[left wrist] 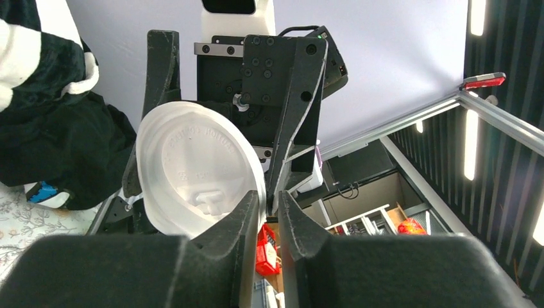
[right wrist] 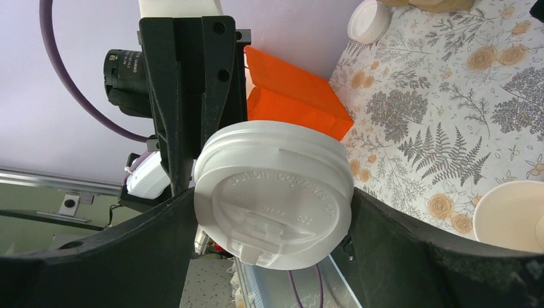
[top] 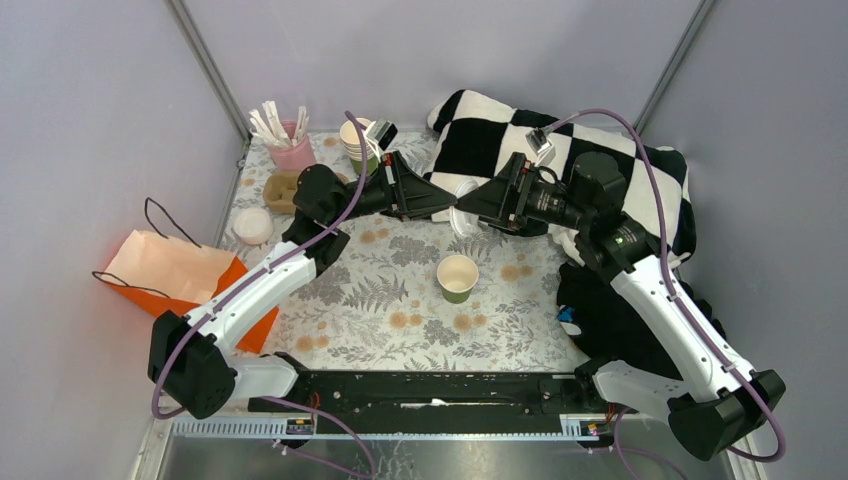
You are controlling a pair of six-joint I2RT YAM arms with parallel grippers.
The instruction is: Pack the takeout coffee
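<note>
Just on the far side of the small green paper cup (top: 457,277), which stands lidless mid-table, the right gripper (right wrist: 272,212) clamps a round white plastic lid (right wrist: 276,186) across its width, while the left gripper (left wrist: 269,205) pinches its rim.

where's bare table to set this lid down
For the held lid: bare cloth lies between the open green cup and the near edge, and left of that cup. Back-left corner is crowded: cup stack, pink holder, loose lid.
</note>
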